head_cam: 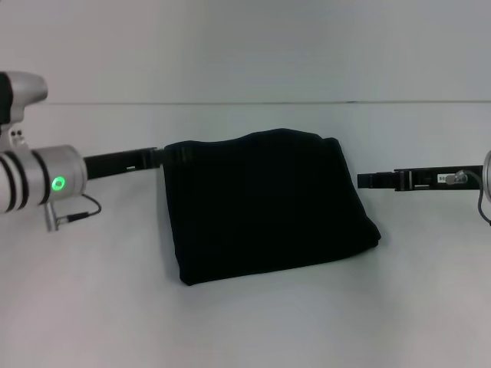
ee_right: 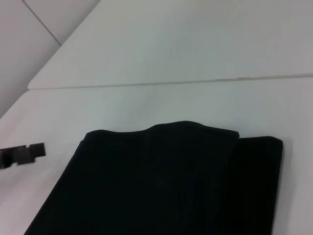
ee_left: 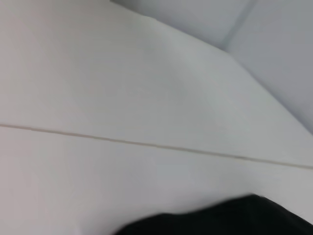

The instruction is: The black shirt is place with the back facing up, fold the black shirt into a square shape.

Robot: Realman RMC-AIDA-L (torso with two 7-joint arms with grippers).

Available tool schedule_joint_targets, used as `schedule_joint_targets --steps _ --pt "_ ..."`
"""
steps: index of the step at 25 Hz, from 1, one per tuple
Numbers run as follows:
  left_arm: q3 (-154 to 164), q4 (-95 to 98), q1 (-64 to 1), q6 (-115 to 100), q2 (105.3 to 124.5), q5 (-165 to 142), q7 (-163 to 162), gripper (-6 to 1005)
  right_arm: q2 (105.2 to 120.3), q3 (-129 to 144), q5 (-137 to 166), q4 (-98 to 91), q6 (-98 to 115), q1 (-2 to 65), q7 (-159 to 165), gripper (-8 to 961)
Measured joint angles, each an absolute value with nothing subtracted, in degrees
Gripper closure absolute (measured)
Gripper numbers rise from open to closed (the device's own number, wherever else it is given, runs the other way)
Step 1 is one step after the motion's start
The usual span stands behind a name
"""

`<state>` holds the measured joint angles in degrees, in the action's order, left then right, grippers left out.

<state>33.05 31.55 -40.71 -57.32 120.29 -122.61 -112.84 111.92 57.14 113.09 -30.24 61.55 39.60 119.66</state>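
Note:
The black shirt (head_cam: 268, 207) lies on the white table (head_cam: 245, 330) as a compact, roughly square folded stack, plain black side up, no lettering showing. My left gripper (head_cam: 153, 159) reaches in level from the left and meets the stack's far left corner. My right gripper (head_cam: 367, 181) is level on the right, a small gap off the stack's right edge. The left wrist view catches only a dark edge of the shirt (ee_left: 220, 218). In the right wrist view the shirt (ee_right: 161, 181) shows layered folds, with the left gripper (ee_right: 23, 154) beside it.
Bare white tabletop surrounds the shirt on all sides. A seam line (head_cam: 245, 102) runs across the table's far part, with a pale wall behind it. A cable (head_cam: 80, 211) hangs from the left wrist.

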Motion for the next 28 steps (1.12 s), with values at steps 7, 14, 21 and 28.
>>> schedule_joint_targets --steps 7,14,21,28 --pt "36.8 26.6 -44.0 -44.8 119.75 -123.1 -120.2 93 112.59 57.1 113.2 -30.2 61.3 39.6 118.8 433" --pt "38.7 23.5 -45.4 -38.7 120.41 -123.1 -119.9 107 112.80 57.1 113.4 -30.2 61.2 39.6 118.7 433" --pt "41.4 23.5 -45.8 -38.8 121.25 -122.8 -119.9 121 112.97 57.1 113.3 -30.2 61.3 39.7 118.7 434" --pt "43.3 23.6 -46.2 -38.3 122.15 -122.6 -116.1 136 112.97 57.1 113.4 -30.2 61.2 39.5 118.7 433"
